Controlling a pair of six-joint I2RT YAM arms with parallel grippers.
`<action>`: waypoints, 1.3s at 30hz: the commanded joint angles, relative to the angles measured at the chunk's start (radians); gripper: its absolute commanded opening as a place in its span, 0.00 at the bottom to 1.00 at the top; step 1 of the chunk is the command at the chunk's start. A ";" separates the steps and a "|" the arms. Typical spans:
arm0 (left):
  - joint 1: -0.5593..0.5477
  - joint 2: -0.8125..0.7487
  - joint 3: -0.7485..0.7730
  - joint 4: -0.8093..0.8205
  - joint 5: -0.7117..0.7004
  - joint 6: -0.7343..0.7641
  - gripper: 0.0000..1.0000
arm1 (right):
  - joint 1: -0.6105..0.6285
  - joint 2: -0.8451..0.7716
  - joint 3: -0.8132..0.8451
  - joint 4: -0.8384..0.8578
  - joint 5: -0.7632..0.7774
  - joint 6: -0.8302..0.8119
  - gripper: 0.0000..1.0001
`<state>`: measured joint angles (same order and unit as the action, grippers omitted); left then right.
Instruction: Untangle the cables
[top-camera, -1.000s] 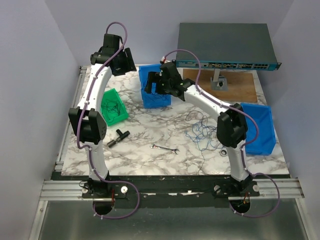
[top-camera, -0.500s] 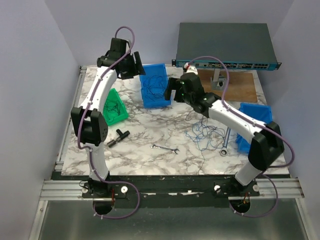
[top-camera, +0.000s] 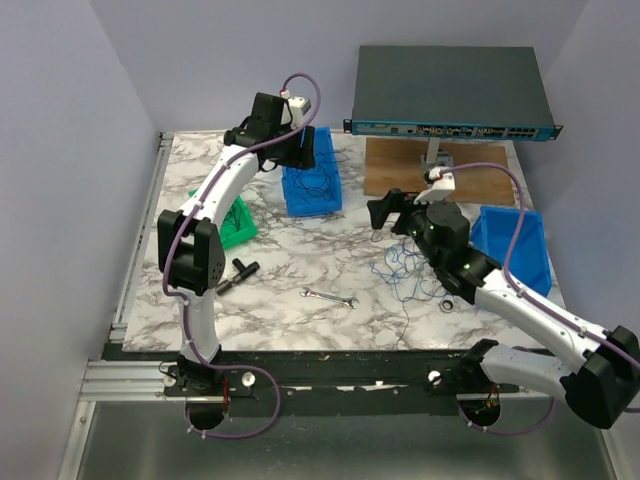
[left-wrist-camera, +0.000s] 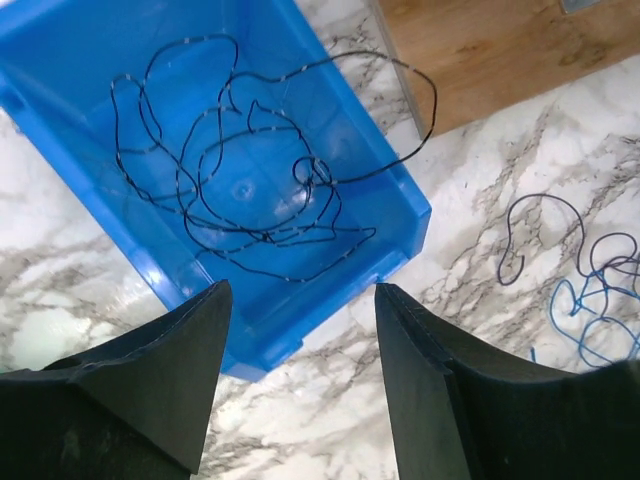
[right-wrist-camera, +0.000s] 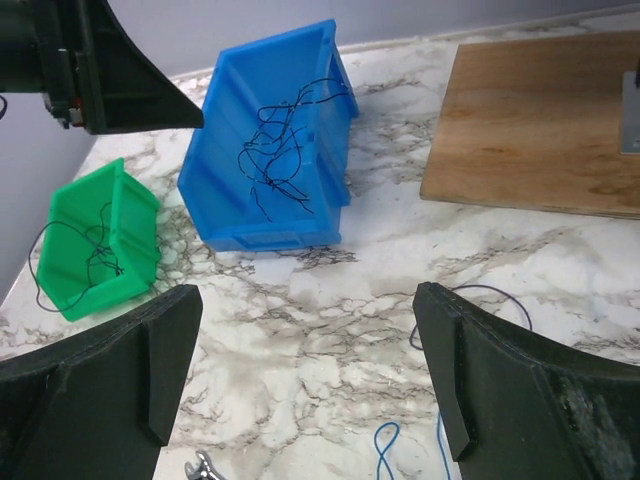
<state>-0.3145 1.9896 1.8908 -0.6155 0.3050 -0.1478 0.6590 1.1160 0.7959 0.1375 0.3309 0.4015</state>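
Note:
A loose tangle of thin blue and dark cables (top-camera: 408, 265) lies on the marble table (top-camera: 300, 265), and its edge shows in the left wrist view as blue cables (left-wrist-camera: 598, 300). A black cable (left-wrist-camera: 250, 190) lies coiled in the blue bin (top-camera: 312, 182), with one loop hanging over the bin's rim. My left gripper (top-camera: 300, 152) hovers over that bin, open and empty (left-wrist-camera: 300, 290). My right gripper (top-camera: 388, 212) hangs open above bare marble (right-wrist-camera: 305, 295), just beyond the tangle. A blue cable loop (right-wrist-camera: 385, 445) lies below it.
A green bin (top-camera: 232, 218) with a black cable (right-wrist-camera: 95, 250) stands left of the blue one. A second blue bin (top-camera: 515, 245), a wooden board (top-camera: 470, 172) and a network switch (top-camera: 450, 90) fill the right and back. A wrench (top-camera: 330, 296) and a black fitting (top-camera: 238, 271) lie near the front.
The left arm swung right from behind the green bin to over the blue bin. The right arm drew back from the blue bin toward the tangle. Both grippers stayed open.

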 joint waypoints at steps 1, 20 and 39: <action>-0.062 0.050 0.074 0.020 -0.060 0.155 0.60 | -0.006 -0.098 -0.071 0.074 0.049 -0.040 0.96; -0.174 0.244 0.243 0.020 -0.283 0.414 0.66 | -0.006 -0.237 -0.164 0.063 0.039 -0.019 0.97; -0.127 -0.056 -0.284 0.502 -0.141 0.261 0.57 | -0.010 -0.257 -0.156 0.051 0.034 -0.012 0.97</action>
<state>-0.4686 1.9980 1.6810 -0.2474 0.0986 0.1745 0.6563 0.8719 0.6399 0.1841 0.3550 0.3855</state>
